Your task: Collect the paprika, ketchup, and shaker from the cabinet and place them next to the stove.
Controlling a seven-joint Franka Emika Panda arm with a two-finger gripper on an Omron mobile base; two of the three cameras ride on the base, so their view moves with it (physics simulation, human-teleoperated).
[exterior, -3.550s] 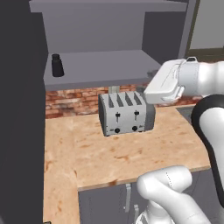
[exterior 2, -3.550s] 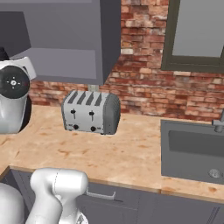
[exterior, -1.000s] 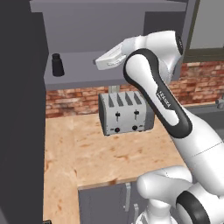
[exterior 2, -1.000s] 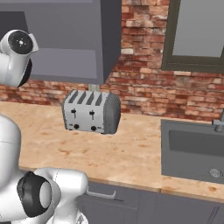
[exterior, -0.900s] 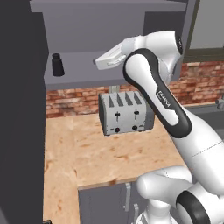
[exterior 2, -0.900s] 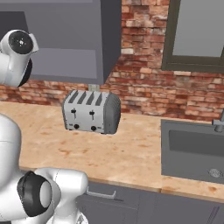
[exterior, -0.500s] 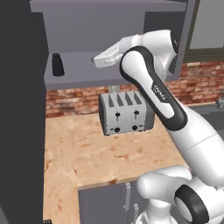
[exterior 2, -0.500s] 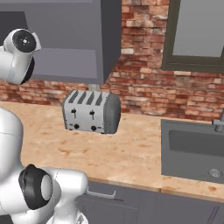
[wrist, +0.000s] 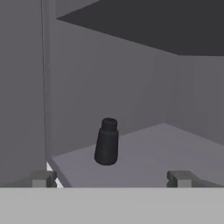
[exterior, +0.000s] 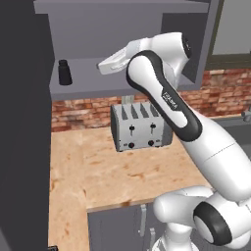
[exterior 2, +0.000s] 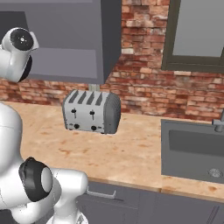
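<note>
The shaker [exterior: 64, 72] is a tiny black cylinder standing upright on the lower shelf of the open grey cabinet [exterior: 122, 29], near its left end. My gripper [exterior: 102, 66] is raised to shelf height, right of the shaker and pointing at it. In the hand view the shaker [wrist: 106, 142] stands ahead on the shelf, a short way beyond my gripper [wrist: 112, 178]. The fingertips [wrist: 43, 178] are wide apart with nothing between them, so the gripper is open. The paprika, ketchup and stove are out of view.
The cabinet's open door [exterior: 24, 127] hangs as a dark panel at the left. A silver four-slot toaster [exterior: 142, 127] stands on the wooden counter [exterior: 112, 171] below the shelf, against the brick wall. A sink [exterior 2: 192, 148] lies at the right.
The hand has crept a little left and up along the shelf toward the shaker. Its jaws have stayed wide apart, and the shaker has not moved.
</note>
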